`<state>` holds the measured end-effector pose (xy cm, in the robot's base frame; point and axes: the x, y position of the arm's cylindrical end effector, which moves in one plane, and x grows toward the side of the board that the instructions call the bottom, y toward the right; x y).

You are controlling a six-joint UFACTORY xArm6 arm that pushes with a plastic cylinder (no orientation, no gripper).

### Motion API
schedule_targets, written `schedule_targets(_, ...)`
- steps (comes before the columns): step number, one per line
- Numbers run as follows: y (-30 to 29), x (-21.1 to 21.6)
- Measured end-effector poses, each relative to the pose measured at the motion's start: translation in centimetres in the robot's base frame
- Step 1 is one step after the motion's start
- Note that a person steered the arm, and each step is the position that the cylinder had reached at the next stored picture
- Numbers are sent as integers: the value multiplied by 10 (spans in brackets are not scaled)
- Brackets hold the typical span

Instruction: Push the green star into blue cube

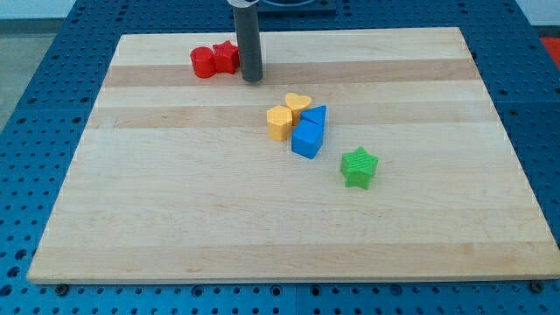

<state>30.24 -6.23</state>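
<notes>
Green star (359, 167) lies nearest the view's bottom on the wooden board (175, 219), apart from the blue cube (307, 138) up-left of it, while my tip (252, 79), a bare rod without jaws, stands beside the red blocks (214, 59).
</notes>
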Motion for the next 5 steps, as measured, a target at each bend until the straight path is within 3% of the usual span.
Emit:
schedule_targets(1,16,0)
schedule_targets(3,154,11)
schedule_targets(5,204,100)
